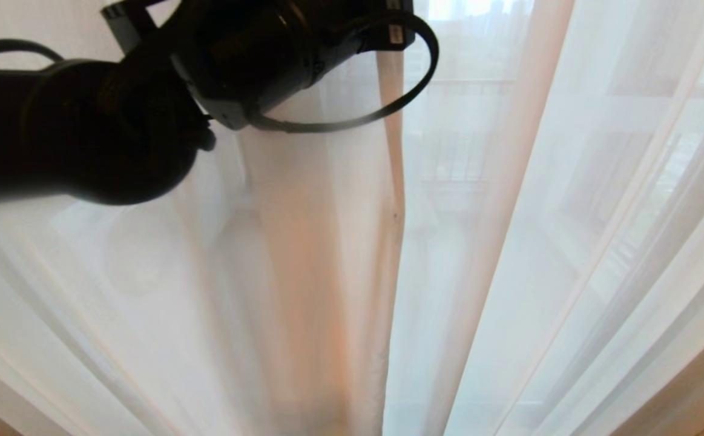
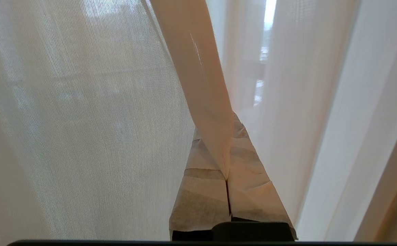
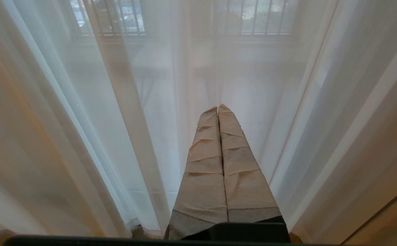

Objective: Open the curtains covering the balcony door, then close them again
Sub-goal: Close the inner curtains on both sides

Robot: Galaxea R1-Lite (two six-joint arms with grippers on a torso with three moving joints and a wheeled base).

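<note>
Only the left wrist view shows the left pincer (image 2: 226, 171) clamped on the sheer curtains' (image 2: 198, 68) hem. The right pincer (image 3: 218, 111), closed and empty, hangs just before the curtains.

Probably a home: sheer curtains (image 1: 569, 242) before a railed balcony.

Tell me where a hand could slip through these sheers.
Between the hemmed edge held by the left gripper and the next sheer panel, a narrow slit shows. Elsewhere, overlapping folds block the way. The right gripper hangs shut, holding nothing.
</note>
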